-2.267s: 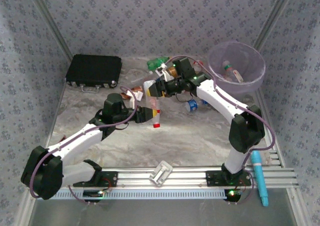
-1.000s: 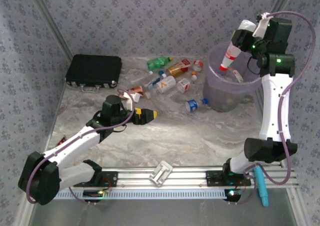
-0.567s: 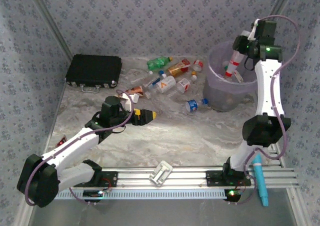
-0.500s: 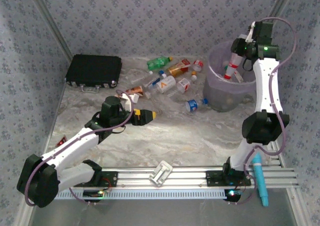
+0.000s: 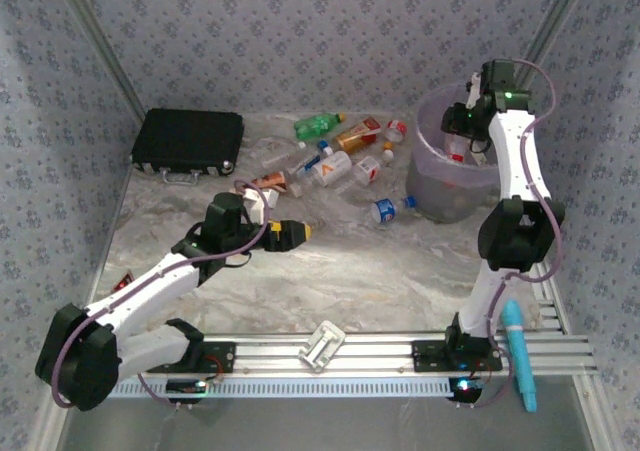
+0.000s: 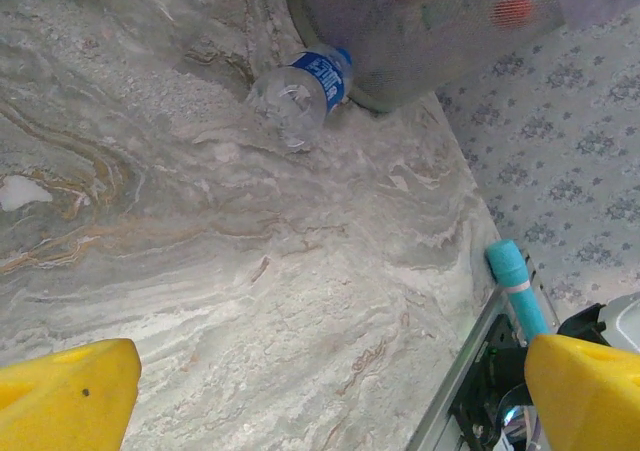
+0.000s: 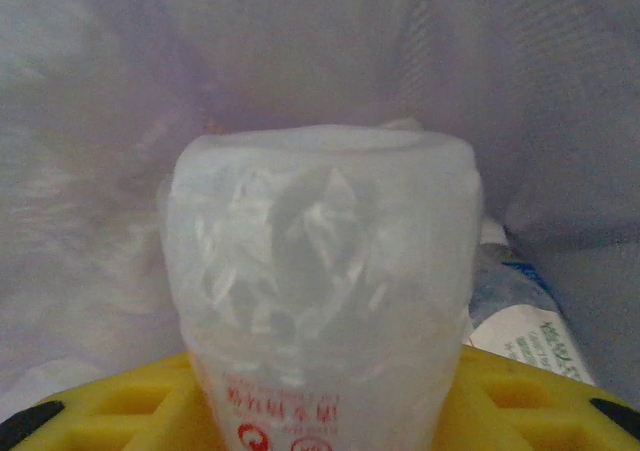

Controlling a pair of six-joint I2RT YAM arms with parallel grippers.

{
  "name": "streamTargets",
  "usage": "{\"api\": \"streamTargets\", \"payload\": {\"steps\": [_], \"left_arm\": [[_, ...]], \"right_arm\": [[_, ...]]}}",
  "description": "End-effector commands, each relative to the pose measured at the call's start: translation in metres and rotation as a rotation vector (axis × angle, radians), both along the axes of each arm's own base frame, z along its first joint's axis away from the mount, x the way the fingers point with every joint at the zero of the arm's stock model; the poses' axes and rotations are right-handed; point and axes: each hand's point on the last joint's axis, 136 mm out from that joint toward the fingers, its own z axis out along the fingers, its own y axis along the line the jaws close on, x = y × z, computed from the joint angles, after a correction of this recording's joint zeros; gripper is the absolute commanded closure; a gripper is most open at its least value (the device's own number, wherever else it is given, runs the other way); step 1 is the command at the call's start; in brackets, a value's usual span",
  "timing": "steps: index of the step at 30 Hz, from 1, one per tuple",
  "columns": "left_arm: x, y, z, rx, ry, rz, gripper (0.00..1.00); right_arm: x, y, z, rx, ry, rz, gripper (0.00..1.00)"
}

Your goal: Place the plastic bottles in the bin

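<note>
Top view: right gripper hangs inside the mouth of the bin, its fingers blurred behind the rim. Loose plastic bottles lie beyond the left gripper on veined marble. Black case sits off to its left. Patterned walls all round.

Left wrist: yellow fingers spread wide, nothing between them. Blue-labelled bottle lies ahead, just beside the bin base; the bin's top is cut off.

Right wrist: jaws clamped on a clear bottle, cap out of sight. Hazy bin wall surrounds it. Another bottle sits lower right, half hidden.

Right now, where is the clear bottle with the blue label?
In the top view, the blue-label bottle lies on the table right of centre, beside the bin on its left, apart from the bottle cluster farther back.
</note>
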Motion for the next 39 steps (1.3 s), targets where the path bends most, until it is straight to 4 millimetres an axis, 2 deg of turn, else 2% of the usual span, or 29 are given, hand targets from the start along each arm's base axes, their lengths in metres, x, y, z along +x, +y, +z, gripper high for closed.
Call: {"api": "streamTargets", "payload": {"steps": [1, 8, 12, 15, 20, 28, 33, 39], "left_arm": [[0.005, -0.001, 0.01, -0.003, -0.027, 0.001, 0.02], [0.006, -0.001, 0.008, 0.002, -0.022, -0.002, 0.02], [0.005, -0.001, 0.005, 0.007, -0.014, -0.004, 0.02], [0.004, -0.001, 0.004, 0.009, -0.017, -0.005, 0.02], [0.006, -0.001, 0.001, 0.019, -0.017, -0.005, 0.02], [0.011, -0.004, -0.012, 0.091, 0.01, -0.014, 0.02], [0.023, -0.005, -0.016, 0.247, -0.058, 0.004, 0.02], [0.041, -0.026, -0.018, 0.384, -0.136, -0.03, 0.02]], "right_arm": [[-0.016, 0.009, -0.021, 0.019, 0.094, 0.039, 0.48], [-0.027, 0.018, -0.053, 0.065, 0.18, 0.033, 0.46], [-0.03, 0.019, -0.052, 0.074, 0.193, 0.027, 0.43], [-0.03, 0.019, -0.035, 0.063, 0.165, 0.027, 0.34], [-0.032, 0.018, 0.007, 0.031, 0.097, 0.028, 0.24], [-0.053, 0.01, 0.058, -0.019, 0.011, 0.011, 0.19], [-0.071, 0.006, 0.09, -0.037, -0.071, -0.017, 0.18], [-0.094, 0.025, 0.117, 0.05, -0.192, 0.028, 0.15]]}}
